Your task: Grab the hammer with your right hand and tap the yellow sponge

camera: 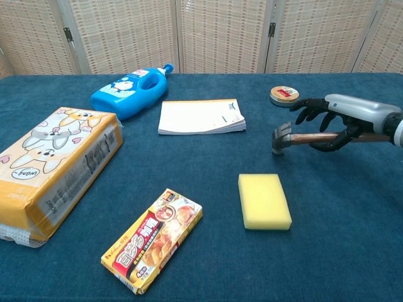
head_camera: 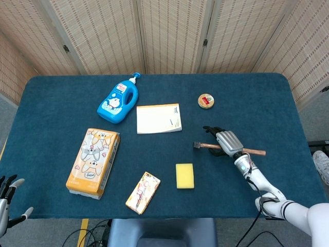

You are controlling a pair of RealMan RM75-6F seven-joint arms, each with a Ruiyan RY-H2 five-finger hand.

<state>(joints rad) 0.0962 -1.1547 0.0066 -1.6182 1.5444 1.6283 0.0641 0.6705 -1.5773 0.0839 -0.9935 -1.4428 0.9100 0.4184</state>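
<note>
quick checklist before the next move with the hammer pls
1. Wooden-handled hammer with metal head held in right hand: cannot tell. The handle lies under the hand, but the fingers are spread and lifting off it.
2. Hammer resting on the blue tablecloth: cannot tell, though its head sits low, near the cloth.
3. Hammer clear of the yellow rectangular sponge: ok, it lies apart, farther from the camera.
4. Sponge flat and intact: ok.
5. Small round tin clear of the hand: ok, apart but close behind the fingers.
6. Left hand out of the way: ok, at the table's near left edge.
</note>
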